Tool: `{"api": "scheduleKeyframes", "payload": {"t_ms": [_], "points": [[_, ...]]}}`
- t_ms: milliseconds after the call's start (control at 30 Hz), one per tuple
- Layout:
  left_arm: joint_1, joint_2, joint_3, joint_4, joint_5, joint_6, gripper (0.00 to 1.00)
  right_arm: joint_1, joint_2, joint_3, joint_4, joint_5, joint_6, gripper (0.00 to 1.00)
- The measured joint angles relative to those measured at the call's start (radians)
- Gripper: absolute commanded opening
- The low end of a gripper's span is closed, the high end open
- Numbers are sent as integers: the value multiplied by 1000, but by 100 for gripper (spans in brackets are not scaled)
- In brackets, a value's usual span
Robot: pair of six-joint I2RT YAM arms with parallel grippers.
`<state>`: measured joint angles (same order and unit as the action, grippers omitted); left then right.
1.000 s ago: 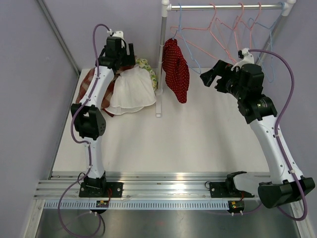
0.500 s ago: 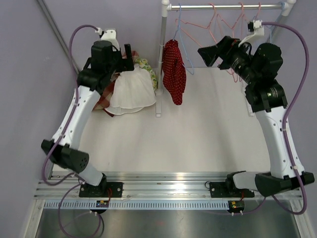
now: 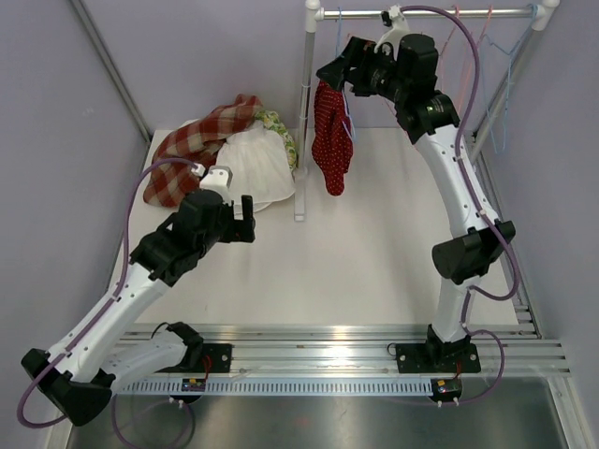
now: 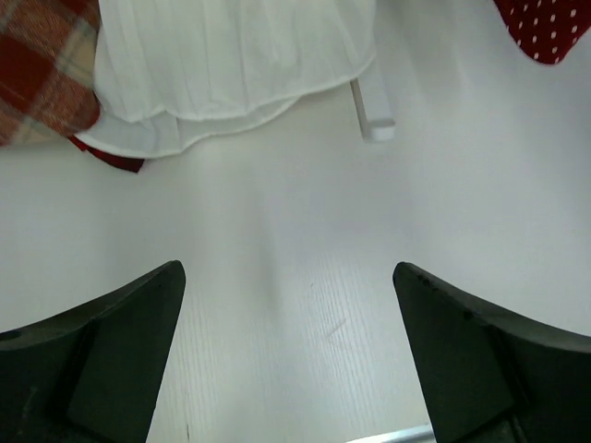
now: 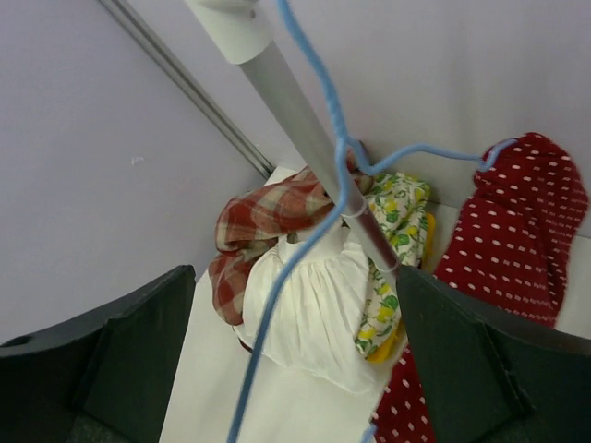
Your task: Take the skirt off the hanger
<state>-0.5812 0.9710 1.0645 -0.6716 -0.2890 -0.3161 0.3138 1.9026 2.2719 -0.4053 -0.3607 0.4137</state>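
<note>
Right beside the rack's upright pole (image 3: 305, 103), on its right in the top view, the red dotted skirt (image 3: 332, 140) hangs from a blue hanger (image 5: 343, 152), not yet taken off. The right gripper (image 3: 339, 64) is high up by the top of that pole, just above the skirt's waist, with its jaws spread wide and nothing pinched. In its wrist view the pole and the blue wire run across the gap between its fingers (image 5: 111, 360), but whether either finger touches them cannot be told.

On the other side of the pole a pile of clothes lies on the counter (image 3: 374, 253): a white garment (image 3: 248, 164) nearest the pole's foot, a yellow-green floral piece (image 3: 281, 131) against the pole, and a red plaid cloth (image 3: 192, 140) farthest from it.

The left gripper (image 3: 245, 220) is low over bare counter, nearer the pole's foot than the arms' bases and just off the white garment's hem. Its jaws are spread wide and hold nothing.
</note>
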Motion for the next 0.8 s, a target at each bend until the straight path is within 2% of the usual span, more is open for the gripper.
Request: {"api": "scheduleKeyframes", "payload": {"t_ms": [67,100,200,233,267,500,800], "points": [[-22,-36,-21,-28,-11,-18,99,33,49,54,-22,1,-6,70],[-27,-53,-26,-35,-16,-24,99,45,63,71,-34,2,-8,47],[-40,-123,-37,-50,-38,-41,99,79,77,80,-55,7,-10,16],[-40,-146,-45,-51,-45,-45,99,82,77,80,-65,16,-5,2],[-40,-167,-54,-52,-53,-49,99,83,77,80,-78,21,-6,0],[-40,-209,-150,-53,-74,-62,99,76,79,89,-121,70,-19,0],[-41,-207,-182,-42,-79,-58,99,76,116,266,-197,150,-101,0]]}}
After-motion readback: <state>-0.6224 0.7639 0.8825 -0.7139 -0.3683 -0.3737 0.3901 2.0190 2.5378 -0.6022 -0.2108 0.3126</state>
